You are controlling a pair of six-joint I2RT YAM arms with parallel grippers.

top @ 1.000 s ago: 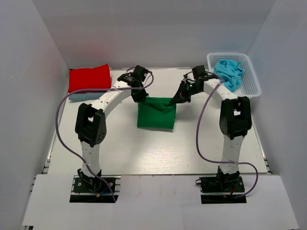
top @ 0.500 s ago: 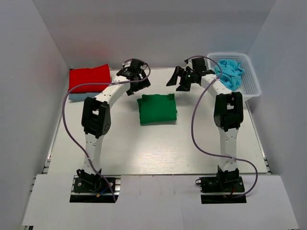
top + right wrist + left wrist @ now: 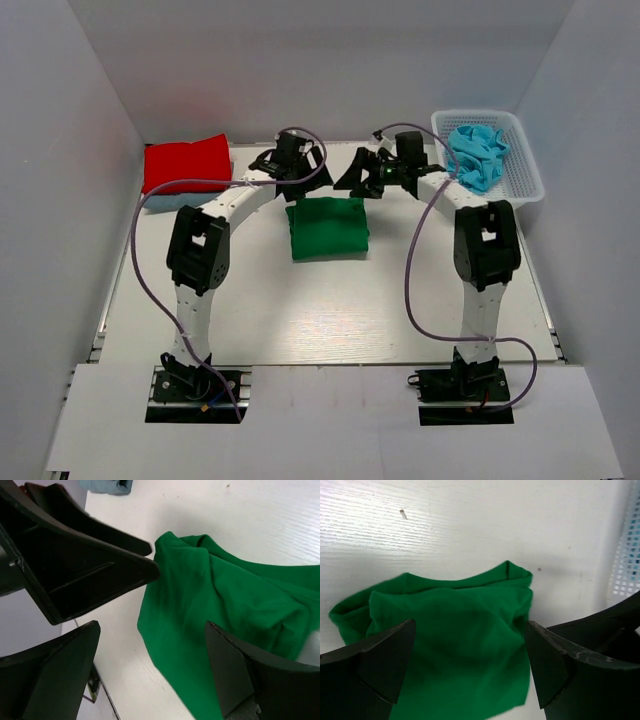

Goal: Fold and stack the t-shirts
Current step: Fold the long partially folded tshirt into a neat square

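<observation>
A dark green t-shirt (image 3: 328, 228) lies folded in a rough square at mid-table, apart from both grippers. My left gripper (image 3: 292, 188) hovers just beyond its far left corner, open and empty; in the left wrist view the green t-shirt (image 3: 455, 645) fills the space under the spread left gripper (image 3: 470, 625). My right gripper (image 3: 360, 176) hangs open and empty over the far right corner, and in the right wrist view the right gripper (image 3: 152, 625) looks down on the shirt's edge (image 3: 220, 615). A bright red t-shirt (image 3: 185, 163) lies folded at the far left. A turquoise t-shirt (image 3: 478, 152) is bunched in the basket.
The white mesh basket (image 3: 528, 172) stands at the far right corner. White enclosure walls close in the table at left, right and back. A pale blue cloth (image 3: 107, 485) shows at the top of the right wrist view, next to the left gripper's black fingers (image 3: 90, 555).
Both grippers opened and let go of the green t-shirt, which dropped flat onto the table. Both arms then drew back toward the far side and closer together.
</observation>
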